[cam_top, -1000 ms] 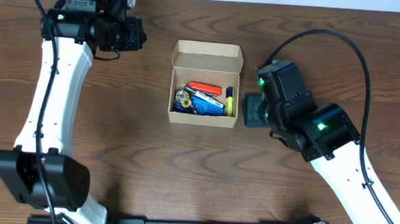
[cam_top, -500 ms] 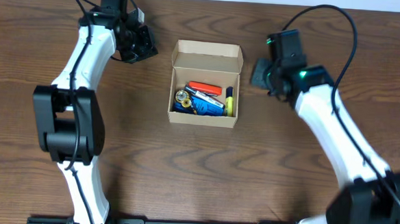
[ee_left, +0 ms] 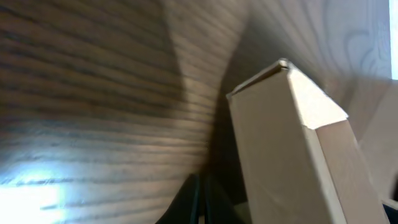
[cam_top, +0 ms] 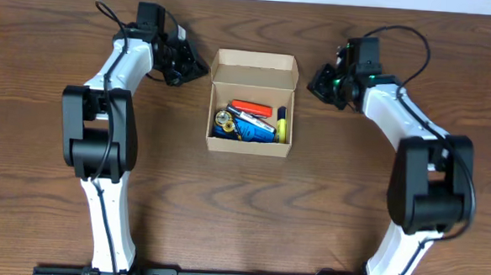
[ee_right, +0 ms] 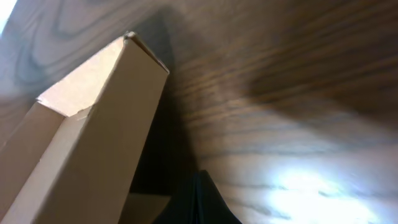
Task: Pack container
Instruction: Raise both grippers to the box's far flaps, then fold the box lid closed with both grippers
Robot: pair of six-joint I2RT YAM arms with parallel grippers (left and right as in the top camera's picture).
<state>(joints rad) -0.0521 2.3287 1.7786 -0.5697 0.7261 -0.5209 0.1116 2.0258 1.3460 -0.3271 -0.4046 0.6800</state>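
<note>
Overhead, I see the small tan cardboard box (cam_top: pixel 250 148) mid-frame between my closed left gripper (cam_top: pixel 200 69), slightly nearer, and closed right gripper (cam_top: pixel 317 81).

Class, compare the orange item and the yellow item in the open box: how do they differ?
The orange item lies crosswise; the yellow item lies lengthwise along the container's right wall. The orange item looks one colour; the yellow item has a dark end. Both rest inside the container.
</note>
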